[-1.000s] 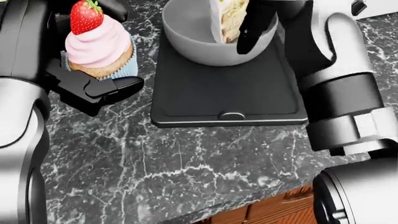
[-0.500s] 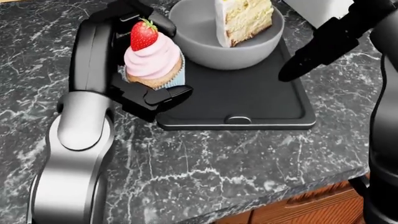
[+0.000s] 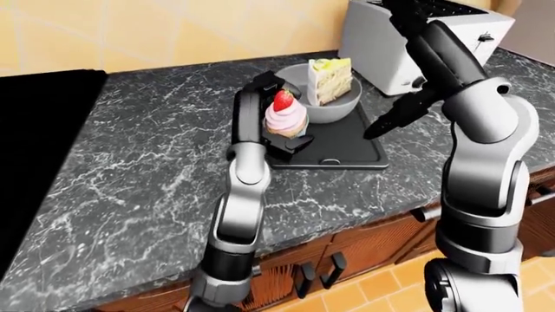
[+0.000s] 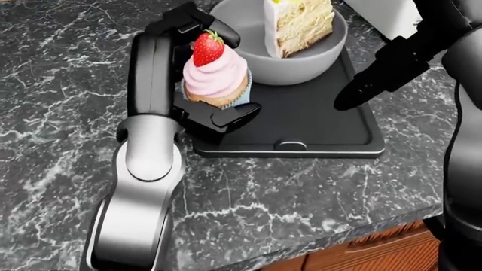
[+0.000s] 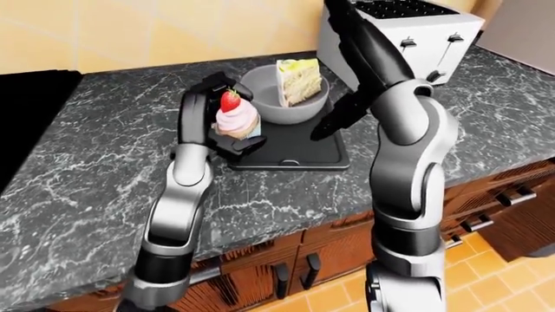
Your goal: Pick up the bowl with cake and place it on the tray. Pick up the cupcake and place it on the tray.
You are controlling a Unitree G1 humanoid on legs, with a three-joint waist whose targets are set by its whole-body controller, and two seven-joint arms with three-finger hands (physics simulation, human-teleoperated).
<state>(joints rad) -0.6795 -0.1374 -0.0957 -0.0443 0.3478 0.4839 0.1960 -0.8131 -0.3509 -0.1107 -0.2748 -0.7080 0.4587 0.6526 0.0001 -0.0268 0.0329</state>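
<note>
A pink-frosted cupcake [image 4: 217,79] with a strawberry on top is held in my left hand [image 4: 230,72], whose black fingers close round it. It hangs over the left edge of the black tray [image 4: 316,130]. A grey bowl [image 4: 320,59] with a slice of layered cake [image 4: 298,22] stands on the top part of the tray. My right hand [image 4: 361,90] is open and empty, with fingers stretched out over the tray's right side, apart from the bowl.
A white toaster [image 3: 416,45] stands on the dark marble counter [image 4: 286,197] just past the tray. A black stove [image 3: 34,149] lies at the far left. The counter edge and wooden cabinet doors [image 3: 364,253] are at the bottom.
My left hand has carried the cupcake to the right, onto the tray's left edge. My right hand has let go of the bowl and drawn back to the right. The camera has shifted.
</note>
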